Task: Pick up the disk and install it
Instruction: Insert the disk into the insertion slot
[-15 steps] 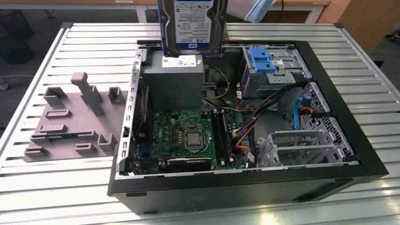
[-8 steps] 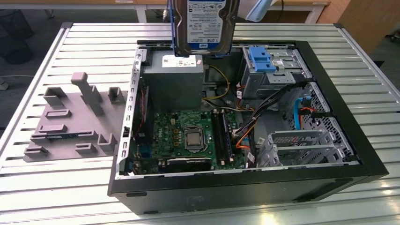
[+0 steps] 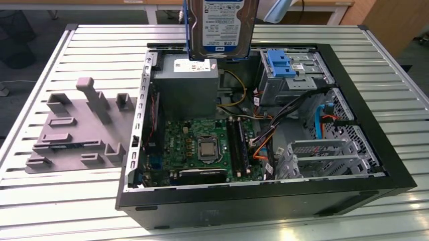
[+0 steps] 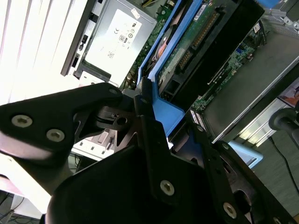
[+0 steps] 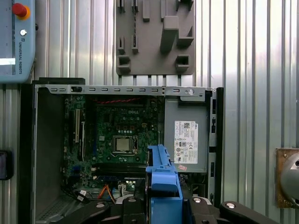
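The disk (image 3: 220, 25) hangs upright above the back of the open computer case (image 3: 268, 193), label facing the exterior view, with its blue carrier frame along its edges. In the second wrist view my gripper (image 4: 168, 119) is shut on the carrier's blue end, and the disk's (image 4: 187, 44) green circuit-board side runs away from the black fingers (image 4: 145, 109). The first wrist view shows the disk (image 5: 162, 172) edge-on between my gripper's (image 5: 161, 203) fingers, over the case near the power supply (image 5: 185, 135).
Inside the case lie the motherboard (image 3: 201, 145), the grey power supply (image 3: 184, 83), a fixed blue bracket (image 3: 278, 63) and a metal drive cage (image 3: 328, 158). A grey moulded fixture block (image 3: 80, 125) with posts sits at the exterior view's left on the slatted table (image 3: 87, 211).
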Controlling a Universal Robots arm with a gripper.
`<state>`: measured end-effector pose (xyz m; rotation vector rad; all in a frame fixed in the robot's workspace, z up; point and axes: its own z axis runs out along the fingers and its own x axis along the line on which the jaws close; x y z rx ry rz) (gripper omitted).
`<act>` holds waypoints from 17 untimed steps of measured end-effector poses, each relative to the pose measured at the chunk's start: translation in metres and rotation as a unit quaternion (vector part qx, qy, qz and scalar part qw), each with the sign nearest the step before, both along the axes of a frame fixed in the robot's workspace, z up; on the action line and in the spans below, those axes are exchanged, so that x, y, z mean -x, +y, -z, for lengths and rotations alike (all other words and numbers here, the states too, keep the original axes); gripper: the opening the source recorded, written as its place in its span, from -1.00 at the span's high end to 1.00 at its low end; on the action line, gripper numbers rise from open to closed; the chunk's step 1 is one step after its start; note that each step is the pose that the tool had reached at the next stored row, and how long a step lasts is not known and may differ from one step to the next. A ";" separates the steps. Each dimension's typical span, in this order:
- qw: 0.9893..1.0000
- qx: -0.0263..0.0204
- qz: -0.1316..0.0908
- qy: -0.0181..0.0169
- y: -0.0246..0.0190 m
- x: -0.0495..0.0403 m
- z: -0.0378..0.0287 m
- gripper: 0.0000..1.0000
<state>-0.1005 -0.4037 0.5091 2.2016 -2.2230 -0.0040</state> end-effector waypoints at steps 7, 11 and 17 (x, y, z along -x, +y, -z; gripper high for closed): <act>1.000 0.000 0.000 0.000 -0.0002 -0.0001 0.0000 0.27; 1.000 -0.001 0.000 0.000 -0.0107 -0.0001 0.0001 0.27; 1.000 -0.002 0.000 0.000 -0.0321 -0.0001 0.0010 0.27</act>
